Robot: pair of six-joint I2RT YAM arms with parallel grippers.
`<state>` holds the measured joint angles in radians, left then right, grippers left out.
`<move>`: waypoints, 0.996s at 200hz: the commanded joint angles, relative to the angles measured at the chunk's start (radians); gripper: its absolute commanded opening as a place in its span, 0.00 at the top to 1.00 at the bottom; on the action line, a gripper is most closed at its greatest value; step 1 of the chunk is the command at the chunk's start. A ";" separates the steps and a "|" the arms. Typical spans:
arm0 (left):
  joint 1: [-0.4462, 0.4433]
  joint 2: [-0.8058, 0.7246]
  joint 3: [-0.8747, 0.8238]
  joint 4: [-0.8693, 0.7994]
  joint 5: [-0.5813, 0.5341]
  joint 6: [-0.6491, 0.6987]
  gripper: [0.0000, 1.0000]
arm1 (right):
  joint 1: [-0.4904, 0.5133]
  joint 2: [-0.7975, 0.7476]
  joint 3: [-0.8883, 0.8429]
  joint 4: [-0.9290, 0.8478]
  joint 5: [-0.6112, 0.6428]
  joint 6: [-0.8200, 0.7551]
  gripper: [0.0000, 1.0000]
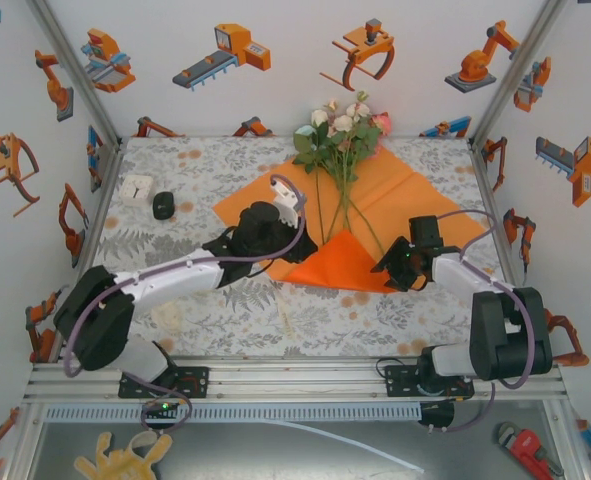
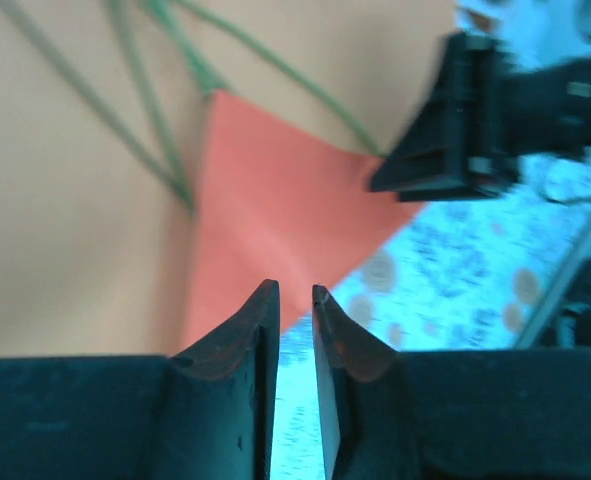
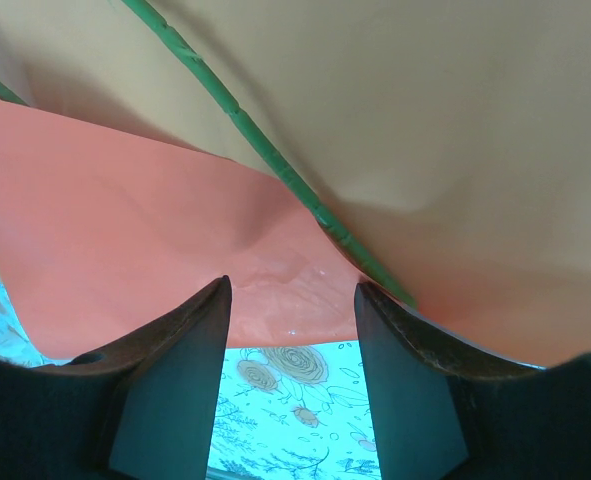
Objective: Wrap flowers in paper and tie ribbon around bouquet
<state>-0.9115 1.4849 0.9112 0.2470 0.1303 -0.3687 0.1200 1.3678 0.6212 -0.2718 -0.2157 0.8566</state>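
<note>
Tablecloth (image 1: 225,310) of grey floral print covers the bench. At far left on it sit a small white square item (image 1: 135,188) and, just beside it, a small rounded black item (image 1: 163,205); neither can be identified further. Left gripper (image 2: 295,298), black with worn, reddish tips, hangs at the near-left edge of the folded flap. Its jaws stand a narrow slit apart, with cloth visible through the gap and nothing between them.

Paper (image 1: 415,190) is a thin, matte, bright orange sheet lying as a diamond at table centre. Its near corner is folded up into a triangular flap (image 1: 340,262). Flowers (image 1: 343,125), pink and white blooms with green leaves, lie at the sheet's far corner. Their thin, ridged green stems (image 3: 275,165) run down under the flap.

Right gripper (image 3: 290,290) sits at the flap's right edge, jaws well parted and gripping nothing. The flap's edge lies at its fingertips.
</note>
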 commanded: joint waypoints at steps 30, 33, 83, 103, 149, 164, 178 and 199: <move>-0.095 0.209 0.029 -0.046 0.060 0.093 0.87 | -0.006 0.039 -0.025 0.008 0.059 -0.006 0.49; -0.096 0.220 0.034 -0.040 0.061 0.096 0.87 | -0.006 0.039 -0.024 0.007 0.057 -0.008 0.49; -0.077 0.334 0.083 -0.015 0.016 0.124 0.87 | -0.006 0.047 -0.017 0.002 0.031 -0.030 0.49; -0.043 0.357 0.077 0.007 0.038 0.082 0.87 | -0.006 0.050 -0.020 0.000 0.023 -0.033 0.49; 0.044 0.409 0.079 0.015 0.135 0.026 0.88 | -0.006 0.042 -0.018 -0.014 0.020 -0.036 0.49; 0.059 0.406 0.062 0.025 0.152 0.018 0.89 | -0.006 0.035 -0.014 -0.033 0.034 -0.038 0.49; 0.077 0.395 0.040 0.031 0.161 0.008 0.89 | -0.015 0.011 0.005 -0.086 0.078 -0.041 0.47; 0.100 0.351 -0.005 0.034 0.156 -0.003 0.89 | -0.022 -0.064 0.031 -0.126 0.097 -0.046 0.44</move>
<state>-0.8440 1.8717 0.9573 0.2913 0.2855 -0.3515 0.1162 1.3632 0.6315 -0.2916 -0.2077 0.8398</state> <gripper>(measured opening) 0.111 0.544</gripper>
